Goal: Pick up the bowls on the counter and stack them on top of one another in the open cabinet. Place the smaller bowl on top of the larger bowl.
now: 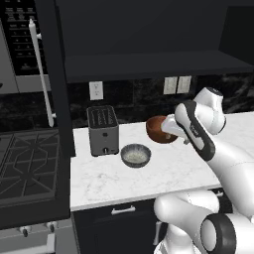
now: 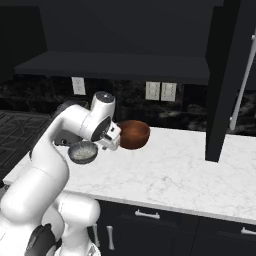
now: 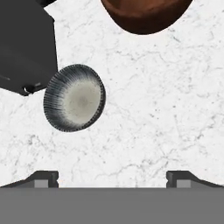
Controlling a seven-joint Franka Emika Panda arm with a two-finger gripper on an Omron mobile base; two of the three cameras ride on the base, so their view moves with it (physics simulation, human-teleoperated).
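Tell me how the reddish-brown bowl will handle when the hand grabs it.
The larger bowl looks rigid, so it probably won't flex. Its glossy finish suggests the fingers may slip, so a rim pinch seems safest. It is deep with a rounded underside and sits upright on the counter, so a sideways push might rock it.

I had the white arm (image 1: 198, 134) rising from the base and bent sharply at the elbow, its forearm reaching forward and down over the table (image 1: 163, 173); in the right base view the wrist (image 2: 102, 125) sat folded in front of the upper arm, the hand turned downward; the pincer (image 3: 112, 177) pointed at the table from above, holding nothing; its two dark fingertips (image 3: 43, 177) stood wide apart near opposite sides of the hand view, bare marble showing between them; neither tip touched anything.
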